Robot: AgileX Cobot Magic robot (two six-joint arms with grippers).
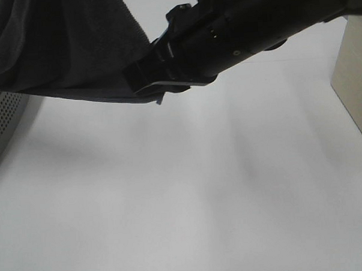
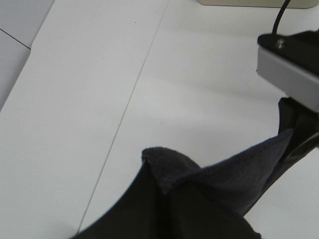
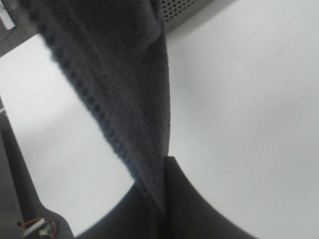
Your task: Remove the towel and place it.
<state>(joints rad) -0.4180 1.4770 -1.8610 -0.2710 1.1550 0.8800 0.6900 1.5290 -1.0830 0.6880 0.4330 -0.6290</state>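
Note:
The dark charcoal towel [image 1: 63,44] hangs in the air at the top left of the exterior high view, above the table. My right gripper [image 1: 154,88] reaches across from the upper right and is shut on the towel's lower edge. The right wrist view shows the towel [image 3: 119,74] running down into the closed fingers of my right gripper [image 3: 162,199]. In the left wrist view the towel [image 2: 214,184] rises from my left gripper [image 2: 164,221], which looks shut on it, and stretches across to the right gripper [image 2: 294,139]. The left gripper is outside the exterior high view.
The grey perforated basket [image 1: 1,119] stands at the left edge, partly under the towel, and also shows in the right wrist view [image 3: 187,9]. A beige box [image 1: 354,74] stands at the right edge. The white table [image 1: 189,195] lies below.

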